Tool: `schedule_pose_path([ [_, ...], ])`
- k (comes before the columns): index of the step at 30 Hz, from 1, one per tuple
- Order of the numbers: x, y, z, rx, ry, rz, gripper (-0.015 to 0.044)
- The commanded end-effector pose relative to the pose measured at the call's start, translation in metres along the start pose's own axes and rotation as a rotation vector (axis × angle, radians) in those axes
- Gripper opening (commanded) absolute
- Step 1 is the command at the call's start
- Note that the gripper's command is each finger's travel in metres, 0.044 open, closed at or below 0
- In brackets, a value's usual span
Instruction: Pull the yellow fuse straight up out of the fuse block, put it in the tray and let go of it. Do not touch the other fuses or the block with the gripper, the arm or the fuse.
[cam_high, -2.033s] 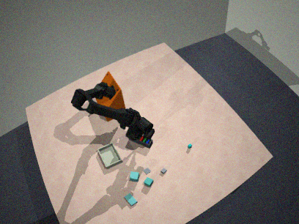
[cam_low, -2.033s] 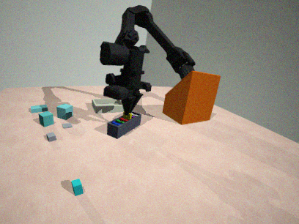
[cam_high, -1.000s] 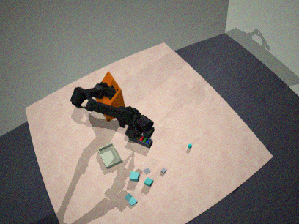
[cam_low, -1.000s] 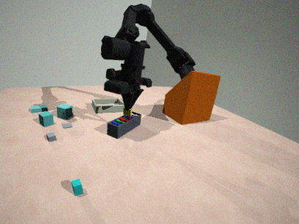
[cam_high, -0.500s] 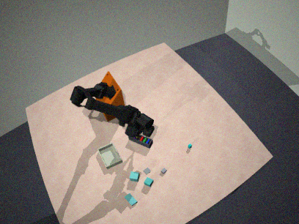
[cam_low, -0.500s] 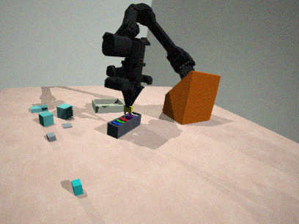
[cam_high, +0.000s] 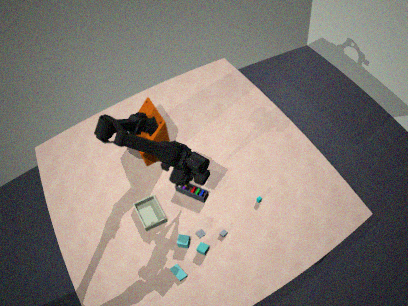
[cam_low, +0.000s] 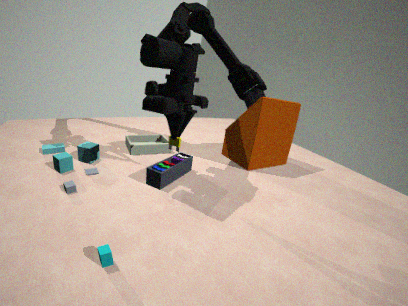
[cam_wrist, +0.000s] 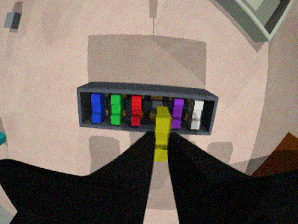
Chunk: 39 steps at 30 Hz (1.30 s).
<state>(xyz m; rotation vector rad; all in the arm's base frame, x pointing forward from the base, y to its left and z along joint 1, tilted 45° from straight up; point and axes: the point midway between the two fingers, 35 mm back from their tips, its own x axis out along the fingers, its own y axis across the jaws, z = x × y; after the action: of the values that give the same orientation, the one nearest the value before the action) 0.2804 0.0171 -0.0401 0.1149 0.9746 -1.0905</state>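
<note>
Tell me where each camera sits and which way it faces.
Top: high above the table, looking steeply down; shows the arm.
Exterior: low beside the table, looking across it; shows arm and fingers.
Wrist: near the claw, looking down past the fingers.
Exterior and wrist share the yellow fuse.
</note>
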Motion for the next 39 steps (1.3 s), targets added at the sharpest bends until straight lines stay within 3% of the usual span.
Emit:
schedule_pose_path([
  [1, -0.001, -0.004, 0.019, 0.004, 0.013, 0.004, 0.0],
  [26, -0.001, -0.098, 0.166, 0.006, -0.003, -0.004, 0.0],
  [39, 0.006, -0.101, 0.169, 0.006, -0.004, -0.006, 0.0],
])
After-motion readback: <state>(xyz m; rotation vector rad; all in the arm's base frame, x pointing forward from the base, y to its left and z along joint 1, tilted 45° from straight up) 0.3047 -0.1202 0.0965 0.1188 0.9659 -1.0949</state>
